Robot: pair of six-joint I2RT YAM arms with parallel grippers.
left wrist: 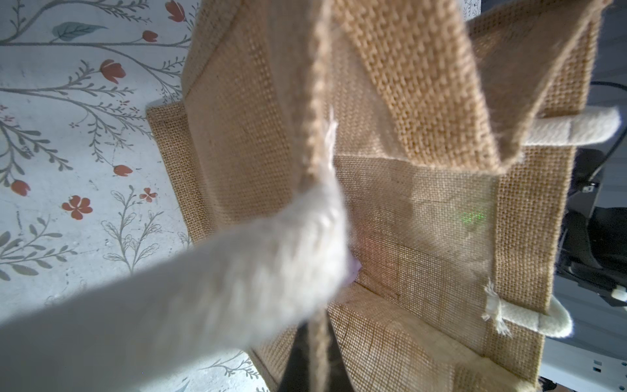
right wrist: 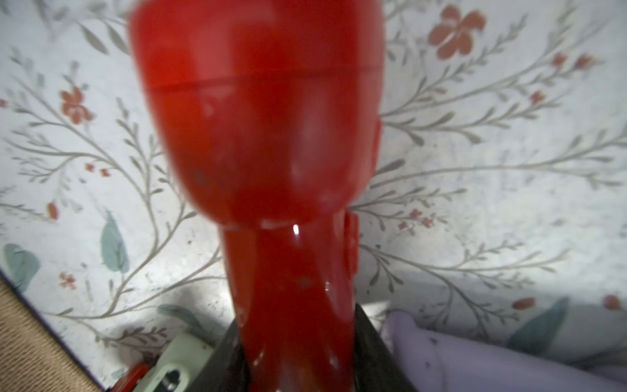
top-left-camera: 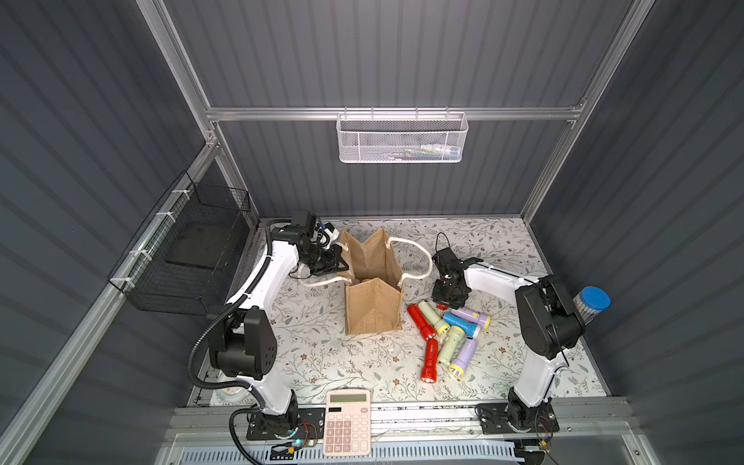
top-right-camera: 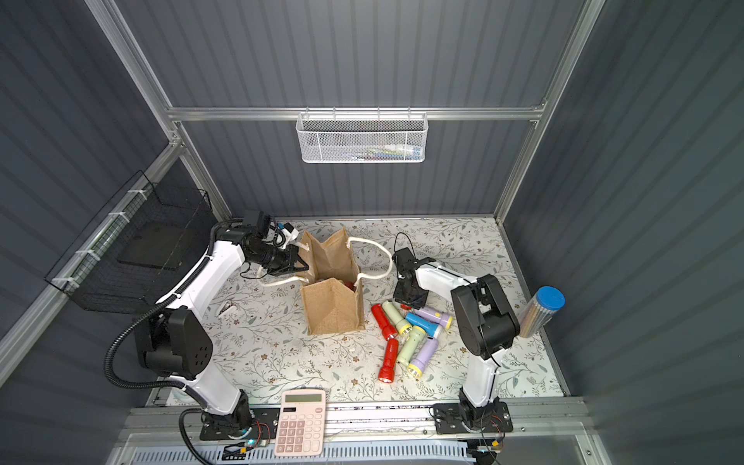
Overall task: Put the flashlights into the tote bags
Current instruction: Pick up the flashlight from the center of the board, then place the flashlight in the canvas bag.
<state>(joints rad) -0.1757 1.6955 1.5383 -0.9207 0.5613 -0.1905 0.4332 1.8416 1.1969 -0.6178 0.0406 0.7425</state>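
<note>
Tote bag stands open mid-desk; contents mostly hidden. Left jaws clamped on its rim. Right jaws clamped on a red flashlight beside the bag, long axis along the jaws, head toward the wrist camera. Seven flashlights lie heaped between bag and right edge. Grey ribbed walls.

Stereo overhead pair, wrist cameras close-up

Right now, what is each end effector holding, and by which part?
Left end effector: tan jute tote bag, pinched at its top rim. Right end effector: red plastic flashlight, by its narrow barrel.
</note>
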